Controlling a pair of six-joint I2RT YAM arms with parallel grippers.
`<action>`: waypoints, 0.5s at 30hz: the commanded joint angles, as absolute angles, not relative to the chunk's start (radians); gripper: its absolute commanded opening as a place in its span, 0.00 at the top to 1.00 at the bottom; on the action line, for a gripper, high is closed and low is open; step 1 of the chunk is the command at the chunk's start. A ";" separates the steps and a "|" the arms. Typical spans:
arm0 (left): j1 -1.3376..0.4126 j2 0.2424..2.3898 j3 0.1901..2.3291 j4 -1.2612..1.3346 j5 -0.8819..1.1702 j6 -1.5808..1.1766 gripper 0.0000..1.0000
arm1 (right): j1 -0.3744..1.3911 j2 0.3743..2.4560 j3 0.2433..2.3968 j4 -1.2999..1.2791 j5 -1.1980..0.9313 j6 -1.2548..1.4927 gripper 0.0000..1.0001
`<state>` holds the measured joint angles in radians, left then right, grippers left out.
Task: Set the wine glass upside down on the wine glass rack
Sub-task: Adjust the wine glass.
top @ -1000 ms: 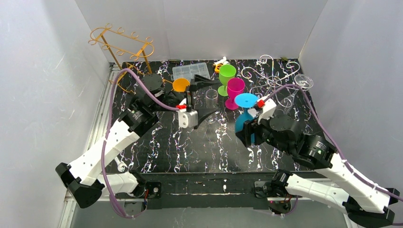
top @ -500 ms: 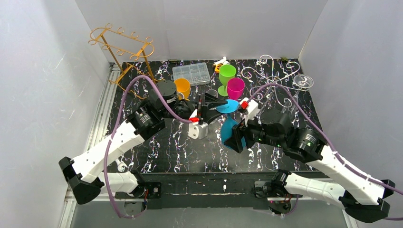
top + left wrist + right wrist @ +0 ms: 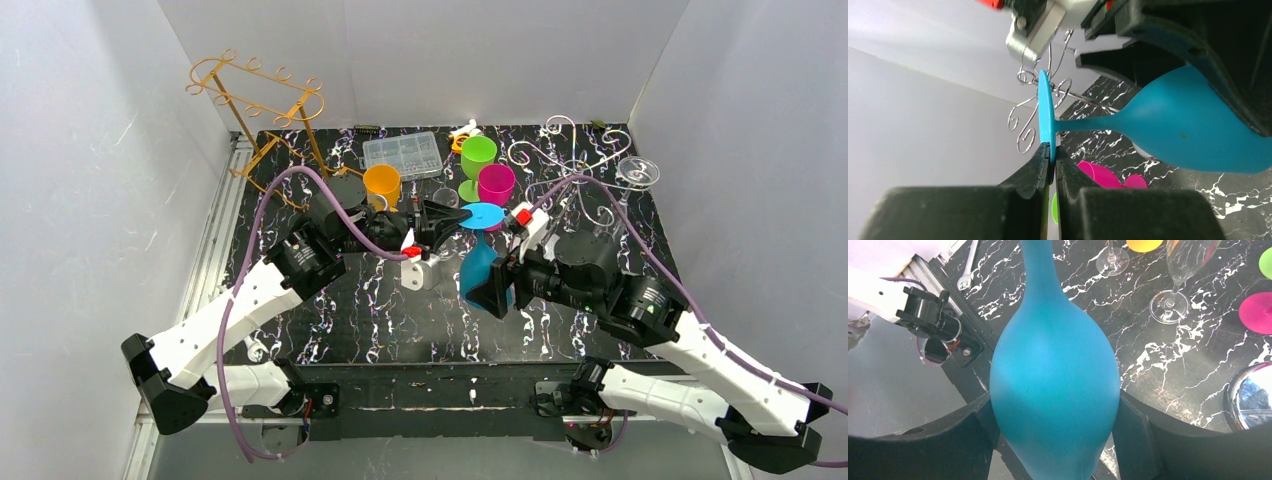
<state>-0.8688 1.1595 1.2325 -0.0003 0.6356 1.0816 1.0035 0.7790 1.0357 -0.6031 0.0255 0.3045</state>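
A blue wine glass [image 3: 478, 272] hangs above the middle of the table, tilted, with its foot [image 3: 484, 216] pointing up. My right gripper [image 3: 490, 287] is closed around its bowl [image 3: 1055, 385], a finger pressing on each side. My left gripper [image 3: 460, 217] is shut on the rim of the foot [image 3: 1046, 110], which is pinched between both fingertips [image 3: 1044, 155]. A silver wire rack [image 3: 570, 160] stands at the back right and shows behind the foot in the left wrist view. A gold wire rack [image 3: 262, 100] stands at the back left.
Green [image 3: 477, 160] and pink [image 3: 496, 185] glasses stand just behind the blue one, next to an orange cup [image 3: 381, 183] and a clear plastic box [image 3: 402, 153]. A clear glass [image 3: 638, 172] hangs at the silver rack. Clear glasses [image 3: 1173, 287] stand on the marble tabletop [image 3: 380, 310].
My left gripper shut on the blue glass's foot. The right arm carried the glass left and toward the middle, keeping its grip on the bowl.
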 commanded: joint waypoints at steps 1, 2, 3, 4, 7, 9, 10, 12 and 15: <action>-0.871 1.119 1.211 0.042 0.608 1.075 1.00 | 1.005 0.678 0.968 -0.498 0.125 0.348 0.64; -0.871 1.113 1.203 0.045 0.605 1.081 1.00 | 1.005 0.651 0.946 -0.482 0.158 0.365 0.64; -0.872 1.108 1.196 0.047 0.599 1.087 1.00 | 1.005 0.621 0.924 -0.465 0.185 0.375 0.64; -0.871 1.103 1.191 0.046 0.595 1.090 1.00 | 1.005 0.595 0.901 -0.448 0.216 0.387 0.64; -0.871 1.098 1.184 0.045 0.594 1.092 0.89 | 1.005 0.536 0.848 -0.409 0.278 0.416 0.68; -0.871 1.098 1.182 0.044 0.605 1.098 0.27 | 1.005 0.523 0.830 -0.407 0.311 0.430 0.72; -0.871 1.097 1.182 0.044 0.610 1.099 0.08 | 1.005 0.520 0.827 -0.416 0.331 0.441 0.74; -0.872 1.098 1.188 0.048 0.613 1.081 0.02 | 1.005 0.501 0.808 -0.436 0.395 0.460 0.76; -0.872 1.103 1.204 0.046 0.587 1.047 0.02 | 1.005 0.414 0.748 -0.446 0.487 0.479 0.79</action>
<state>-0.8719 1.1362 1.1839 0.0296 0.5915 1.0867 1.0058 0.5010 0.8003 -0.4714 0.3109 0.4288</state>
